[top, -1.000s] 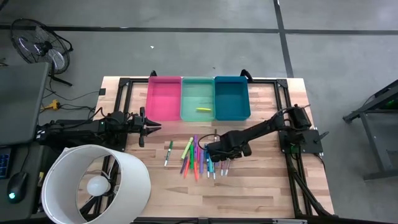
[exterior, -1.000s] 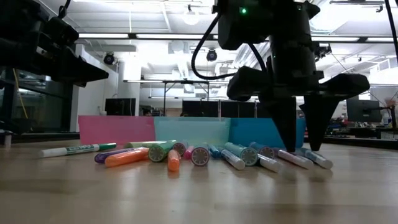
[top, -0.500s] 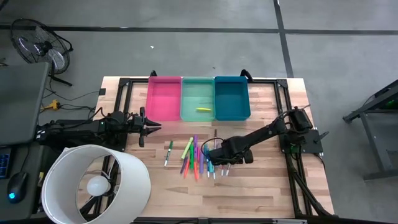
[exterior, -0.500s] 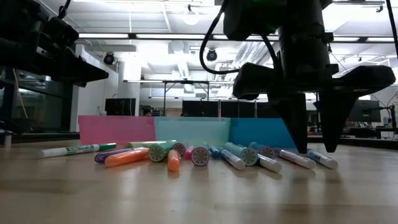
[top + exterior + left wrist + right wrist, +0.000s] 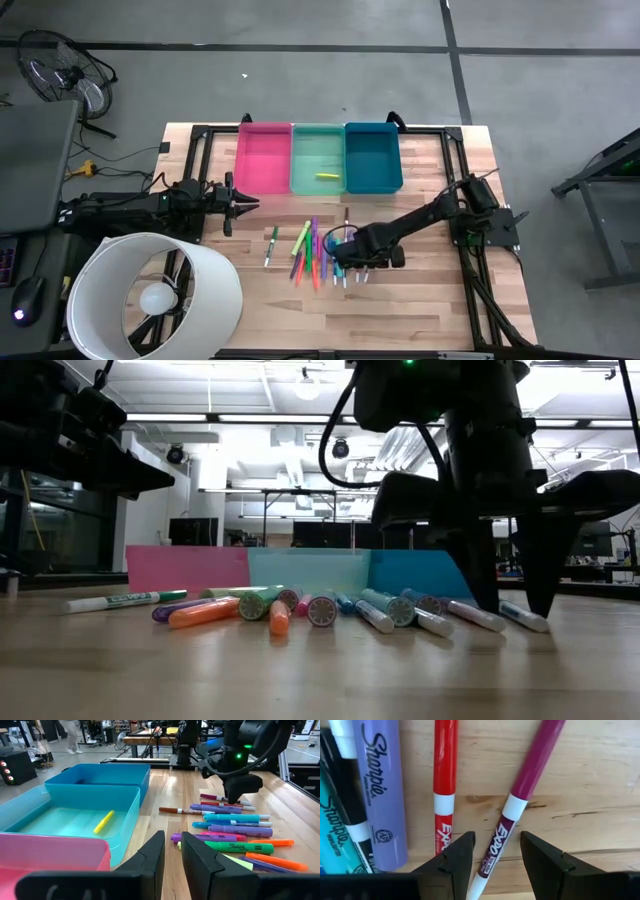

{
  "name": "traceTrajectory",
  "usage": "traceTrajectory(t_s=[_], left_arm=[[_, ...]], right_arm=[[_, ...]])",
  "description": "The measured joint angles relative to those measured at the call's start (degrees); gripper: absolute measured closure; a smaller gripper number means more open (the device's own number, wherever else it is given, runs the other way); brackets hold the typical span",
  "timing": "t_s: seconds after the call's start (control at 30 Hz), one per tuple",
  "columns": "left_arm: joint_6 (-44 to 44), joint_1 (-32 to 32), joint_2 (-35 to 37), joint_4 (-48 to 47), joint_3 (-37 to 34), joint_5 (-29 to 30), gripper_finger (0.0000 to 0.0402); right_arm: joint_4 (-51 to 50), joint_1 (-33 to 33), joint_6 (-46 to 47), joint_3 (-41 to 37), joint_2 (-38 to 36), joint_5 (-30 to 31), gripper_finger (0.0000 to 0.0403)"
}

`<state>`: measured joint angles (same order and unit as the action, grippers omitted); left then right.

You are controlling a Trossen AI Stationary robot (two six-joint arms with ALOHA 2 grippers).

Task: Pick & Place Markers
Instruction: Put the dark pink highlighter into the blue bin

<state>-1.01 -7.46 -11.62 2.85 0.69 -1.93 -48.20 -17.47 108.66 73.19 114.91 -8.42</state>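
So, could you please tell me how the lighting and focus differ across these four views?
High view: even light, faint shadows, all sharp. Low view: bright ceiling lights leave the right gripper a dark silhouette, and the near tabletop is soft with a sheen. Left wrist view: its own jaws are blurred close up, while the markers are crisp. Right wrist view: the purple marker is sharp, its jaws blurred.

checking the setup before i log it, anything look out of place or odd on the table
One green marker lies apart from the heap of markers, toward the left gripper. One yellow marker is alone in the green bin. Nothing looks spilled or damaged.
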Motion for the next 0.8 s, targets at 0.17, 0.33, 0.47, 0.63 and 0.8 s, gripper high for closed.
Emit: traceTrajectory(t_s=[0.17, 0.33, 0.47, 0.63, 0.8], left_arm=[[0.01, 0.0, 0.0, 0.0, 0.0, 0.0, 0.034], [0.01, -0.01, 0.0, 0.0, 0.0, 0.0, 0.034], [0.01, -0.02, 0.02, 0.0, 0.0, 0.0, 0.034], [0.01, -0.01, 0.0, 0.0, 0.0, 0.0, 0.034], [0.0, -0.02, 0.0, 0.0, 0.0, 0.0, 0.034]], right_arm=[[0.47, -0.12, 4.84, -0.05, 0.09, 2.62, 0.0247], [0.45, -0.02, 3.67, -0.1, 0.13, 3.17, 0.0247], [0.41, 0.26, 2.7, -0.14, 0.17, 3.12, 0.0247], [0.57, 0.45, 5.71, -0.16, 0.17, 4.36, 0.0248], [0.69, 0.91, 6.49, -0.2, 0.17, 4.6, 0.0264]])
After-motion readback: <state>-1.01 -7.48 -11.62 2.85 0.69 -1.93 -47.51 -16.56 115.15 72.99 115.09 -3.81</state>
